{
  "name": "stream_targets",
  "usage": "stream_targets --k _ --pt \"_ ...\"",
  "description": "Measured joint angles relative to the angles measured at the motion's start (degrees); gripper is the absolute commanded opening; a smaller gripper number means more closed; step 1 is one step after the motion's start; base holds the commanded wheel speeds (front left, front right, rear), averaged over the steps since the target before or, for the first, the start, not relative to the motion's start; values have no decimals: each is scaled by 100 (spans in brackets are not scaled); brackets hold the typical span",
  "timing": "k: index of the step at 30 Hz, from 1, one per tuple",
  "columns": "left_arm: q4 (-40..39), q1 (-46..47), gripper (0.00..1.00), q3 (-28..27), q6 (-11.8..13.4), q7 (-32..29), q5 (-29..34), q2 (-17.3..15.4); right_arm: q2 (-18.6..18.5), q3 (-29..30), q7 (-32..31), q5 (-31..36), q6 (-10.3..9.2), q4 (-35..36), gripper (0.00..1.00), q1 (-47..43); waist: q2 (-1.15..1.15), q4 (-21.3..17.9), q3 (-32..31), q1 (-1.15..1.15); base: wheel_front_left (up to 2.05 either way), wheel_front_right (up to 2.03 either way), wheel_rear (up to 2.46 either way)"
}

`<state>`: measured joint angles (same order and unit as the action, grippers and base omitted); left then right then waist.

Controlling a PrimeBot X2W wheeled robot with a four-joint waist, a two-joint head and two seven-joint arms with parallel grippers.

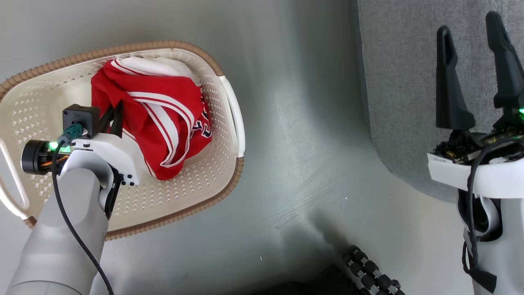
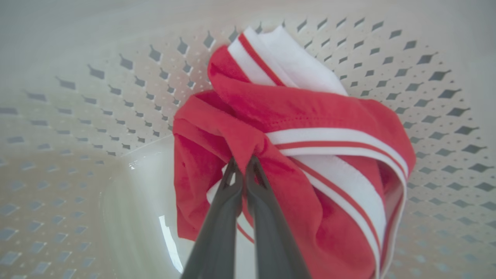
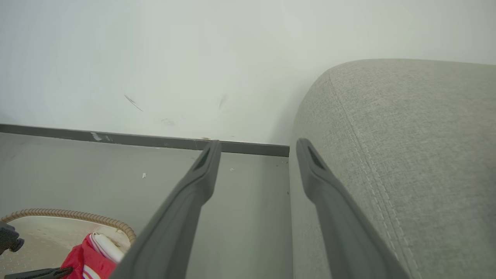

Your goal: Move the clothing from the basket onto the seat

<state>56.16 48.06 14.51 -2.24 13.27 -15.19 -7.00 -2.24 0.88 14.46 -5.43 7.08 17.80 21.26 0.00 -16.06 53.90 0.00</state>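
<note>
Left gripper of mine pinches a fold of red, white-striped fabric clothing inside the cream perforated plastic basket. None of it lies yet on the grey upholstered seat beside the basket, and my right gripper gapes empty.

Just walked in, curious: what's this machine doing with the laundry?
The robot's left tool is shut on a fold of the red clothing, which lies in the basket on the floor. The right tool hangs open and empty near the grey sofa, where the clothing is meant to go.
</note>
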Motion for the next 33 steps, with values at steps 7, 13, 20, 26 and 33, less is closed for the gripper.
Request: stream_targets --k 7,13,20,26,33 --pt "-125 -29 0 40 -54 83 0 107 -7 -43 19 -9 0 -96 100 159 0 93 -82 0 0 0 0" --pt "-459 -85 0 79 -136 101 18 109 -13 -73 23 -9 0 -213 100 292 0 196 -206 0 0 0 0" --pt "-1448 -397 0 -89 -154 102 18 91 -19 -87 23 -9 0 -302 100 413 0 335 -416 0 0 0 0" --pt "-2257 -769 0 -209 -154 102 73 9 -27 -123 24 22 0 -398 100 589 0 453 -645 0 0 0 0" --pt "-3207 -1003 0 -468 -144 102 119 -70 -32 -180 24 92 0 -609 100 624 0 596 -971 0 0 0 0"
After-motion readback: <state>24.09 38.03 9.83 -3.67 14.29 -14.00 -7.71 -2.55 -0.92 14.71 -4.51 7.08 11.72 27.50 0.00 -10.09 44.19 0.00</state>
